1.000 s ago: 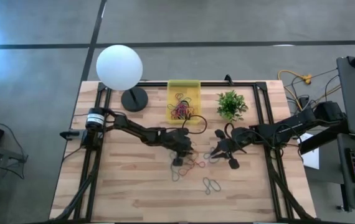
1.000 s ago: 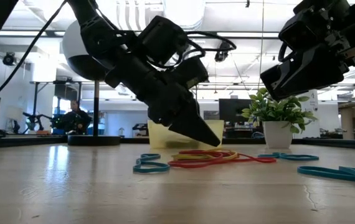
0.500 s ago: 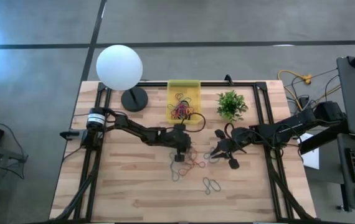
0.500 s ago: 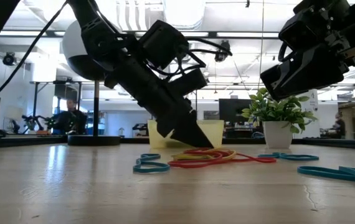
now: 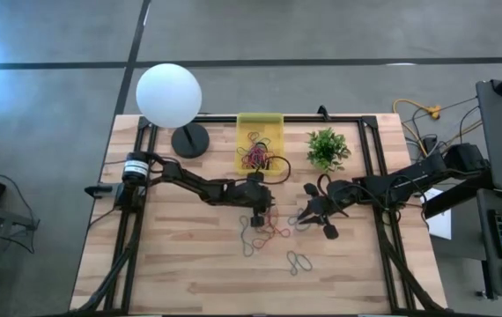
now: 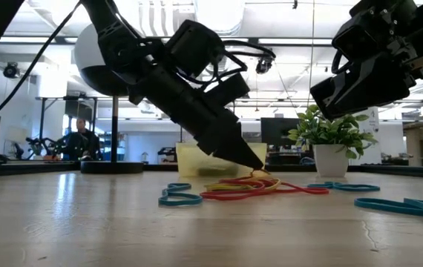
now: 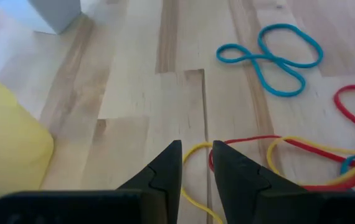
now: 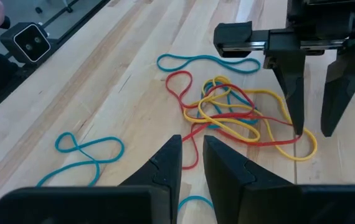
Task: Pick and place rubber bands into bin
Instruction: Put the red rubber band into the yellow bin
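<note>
Left hand (image 6: pixel 258 169) lowered onto tangled rubber bands (image 6: pixel 260 187) on the counter (image 5: pixel 189 264) — fingers slightly apart, straddling a yellow loop, nothing gripped.

Two arms work over one tabletop (image 5: pixel 180 264), each ending in one tool: the left tool (image 5: pixel 260 214) and the right tool (image 5: pixel 308 214). One yellow bin (image 5: pixel 260 121), one white globe lamp (image 5: pixel 169 95) and one small green plant (image 5: pixel 327 148) stand along the far side. Loose rubber bands (image 8: pixel 240 118) lie tangled in one cluster, too overlapped to count; three blue ones lie apart.
</note>
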Action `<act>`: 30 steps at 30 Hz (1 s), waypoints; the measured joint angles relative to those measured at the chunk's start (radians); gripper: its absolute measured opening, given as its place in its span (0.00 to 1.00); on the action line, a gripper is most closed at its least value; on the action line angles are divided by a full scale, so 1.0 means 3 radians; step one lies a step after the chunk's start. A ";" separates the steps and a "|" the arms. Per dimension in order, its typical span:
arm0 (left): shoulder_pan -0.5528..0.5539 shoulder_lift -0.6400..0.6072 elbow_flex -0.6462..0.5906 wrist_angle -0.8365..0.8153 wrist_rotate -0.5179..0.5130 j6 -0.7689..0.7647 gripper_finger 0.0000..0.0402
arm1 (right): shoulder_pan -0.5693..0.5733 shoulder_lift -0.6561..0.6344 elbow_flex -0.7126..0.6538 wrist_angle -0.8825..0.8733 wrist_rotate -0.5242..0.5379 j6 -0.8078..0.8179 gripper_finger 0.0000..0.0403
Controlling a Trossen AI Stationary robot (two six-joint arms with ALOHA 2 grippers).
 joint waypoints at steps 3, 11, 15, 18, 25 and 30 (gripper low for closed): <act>0.0015 0.0000 -0.0004 0.0033 -0.0034 -0.0002 0.18 | 0.0000 0.0000 0.0000 -0.0001 0.0000 0.0000 0.14; 0.0022 0.0000 -0.0013 0.0120 -0.0714 -0.0172 0.18 | 0.0000 0.0000 -0.0001 -0.0003 0.0000 0.0000 0.14; 0.0022 0.0000 -0.0013 0.0366 -0.0723 -0.0162 0.18 | 0.0000 0.0000 -0.0001 -0.0004 0.0000 -0.0001 0.14; 0.0022 0.0000 -0.0013 0.0359 -0.0444 -0.0069 0.18 | 0.0000 0.0000 -0.0004 -0.0006 0.0000 -0.0001 0.14; 0.0022 -0.0004 -0.0014 0.0046 0.0041 0.0005 0.18 | 0.0000 0.0001 -0.0006 -0.0033 0.0000 -0.0003 0.14; 0.0018 -0.0005 -0.0017 -0.0089 0.0449 0.0227 0.18 | 0.0000 0.0001 -0.0014 -0.0034 0.0001 -0.0018 0.14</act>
